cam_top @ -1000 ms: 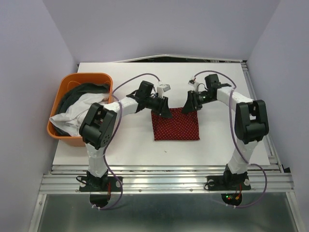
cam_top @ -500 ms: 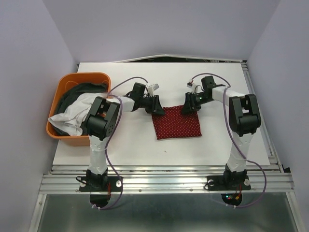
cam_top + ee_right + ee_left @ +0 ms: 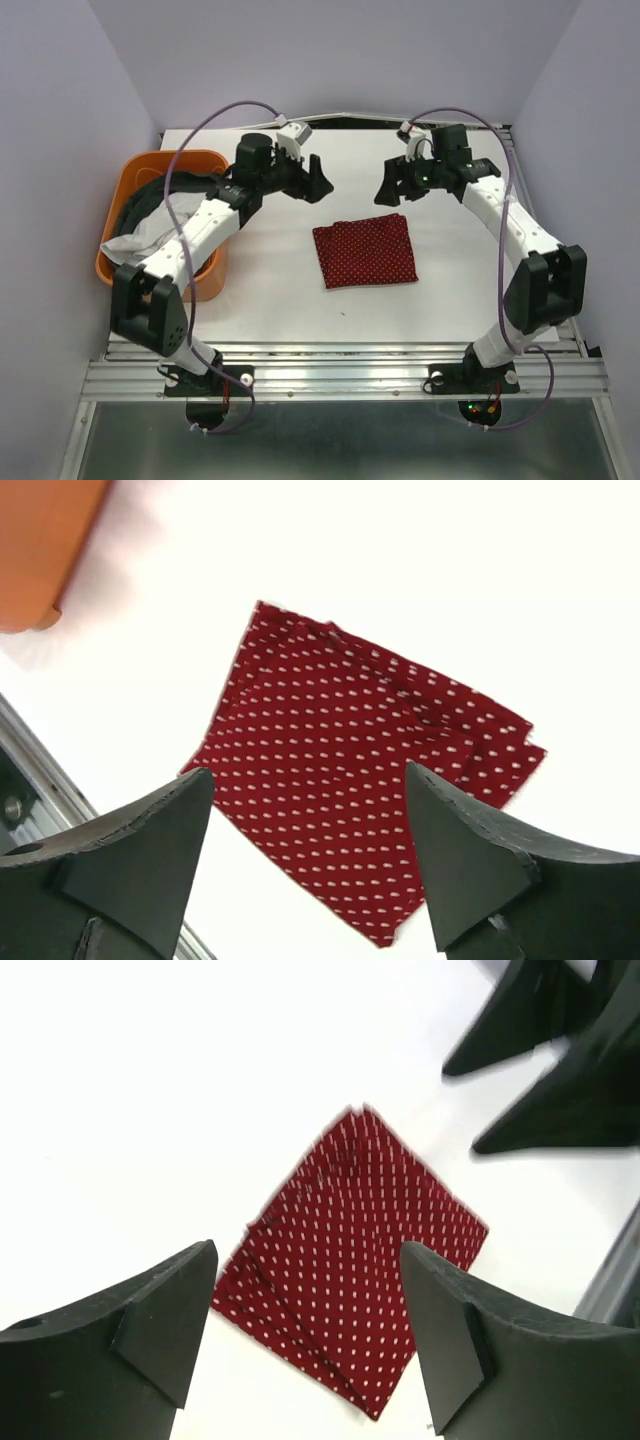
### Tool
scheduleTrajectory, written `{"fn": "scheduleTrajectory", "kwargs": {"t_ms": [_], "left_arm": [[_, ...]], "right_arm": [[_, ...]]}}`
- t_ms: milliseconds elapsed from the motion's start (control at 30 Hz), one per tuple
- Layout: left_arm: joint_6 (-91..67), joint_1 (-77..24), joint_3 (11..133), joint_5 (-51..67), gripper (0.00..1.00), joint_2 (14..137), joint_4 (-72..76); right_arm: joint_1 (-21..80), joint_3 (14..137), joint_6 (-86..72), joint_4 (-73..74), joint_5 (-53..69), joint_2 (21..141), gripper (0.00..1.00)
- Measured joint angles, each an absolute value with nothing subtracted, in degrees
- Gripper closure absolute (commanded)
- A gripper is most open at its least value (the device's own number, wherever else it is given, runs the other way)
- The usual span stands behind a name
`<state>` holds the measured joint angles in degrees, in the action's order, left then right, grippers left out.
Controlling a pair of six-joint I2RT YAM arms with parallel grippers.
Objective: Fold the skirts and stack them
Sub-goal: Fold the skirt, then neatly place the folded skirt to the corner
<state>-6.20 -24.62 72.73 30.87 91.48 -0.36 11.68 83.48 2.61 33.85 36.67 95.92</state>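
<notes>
Bench (image 3: 260, 285) holds your folded red skirt (image 3: 364, 252); left end effector (image 3: 319, 182) and right end effector (image 3: 388, 188) just released it and lifted clear.

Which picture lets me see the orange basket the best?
The top external view: the whole orange basket shows there, with the grey skirt and white skirt inside. The right wrist view catches only a blurry orange corner of it. The left wrist view does not show it at all.

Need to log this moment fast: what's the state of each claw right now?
Left claw: open, holding nothing.
Right claw: open, holding nothing; the folded red skirt lies apart from both.
</notes>
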Motion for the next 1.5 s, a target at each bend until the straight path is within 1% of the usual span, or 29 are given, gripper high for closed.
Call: {"fn": "scheduleTrajectory", "kwargs": {"t_ms": [33, 133, 200, 267, 400, 433, 500, 533, 767, 900, 967, 1133, 1300, 1500], "left_arm": [[-5.9, -24.5, 72.8, 28.6, 0.02, 87.7, -0.7], [-5.8, -23.7, 72.8, 24.4, 0.02, 80.8, -1.7], [-6.3, -23.2, 72.8, 21.8, 0.02, 78.4, -2.6], [-6.5, -22.3, 72.6, 19.3, 0.02, 76.4, -3.7], [-7.5, -20.4, 70.7, 13.4, 0.01, 74.6, -6.0], [-7.7, -19.7, 70.3, 12.7, 0.01, 74.6, -6.5], [-8.2, -18.2, 69.6, 11.2, 0.02, 74.6, -7.9], [-8.5, -17.3, 69.2, 10.7, 0.02, 74.6, -8.2], [-10.2, -14.3, 69.0, 9.2, 0.01, 74.7, -9.2], [-11.4, -13.3, 69.0, 9.2, 0.02, 75.7, -9.1], [-11.9, -12.7, 69.0, 9.1, 0.01, 76.5, -9.0], [-13.1, -12.0, 69.0, 8.6, 0.02, 77.5, -9.0], [-13.8, -11.3, 69.0, 8.5, 0.02, 77.5, -8.7], [-15.1, -10.4, 69.0, 8.9, 0.02, 77.1, -8.6]], "right_arm": [[13.9, 83.4, 1.9, 34.0, 32.7, 93.8, 0.16], [21.3, 81.8, -0.6, 34.1, 26.5, 90.1, 0.16], [27.3, 77.5, -4.9, 34.5, 20.8, 88.0, 0.15], [30.6, 72.5, -8.7, 35.0, 19.0, 86.8, 0.13], [33.3, 62.0, -13.1, 37.0, 16.6, 84.9, 0.14], [34.0, 60.0, -13.9, 37.5, 16.6, 84.6, 0.13], [35.7, 56.9, -15.6, 38.3, 16.8, 84.1, 0.08], [36.1, 56.1, -16.3, 38.2, 16.9, 83.9, 0.03], [37.4, 48.9, -26.0, 35.4, 14.9, 80.7, 0.04], [37.6, 48.5, -32.4, 34.6, 10.6, 81.9, 0.04], [38.3, 49.9, -35.3, 34.3, 7.4, 84.4, 0.03], [43.1, 53.8, -39.9, 32.9, 0.4, 89.6, 0.01], [46.0, 57.7, -42.6, 32.9, -2.4, 95.8, 0.0], [46.6, 64.0, -46.6, 33.0, -5.4, 101.1, 0.0]]}}
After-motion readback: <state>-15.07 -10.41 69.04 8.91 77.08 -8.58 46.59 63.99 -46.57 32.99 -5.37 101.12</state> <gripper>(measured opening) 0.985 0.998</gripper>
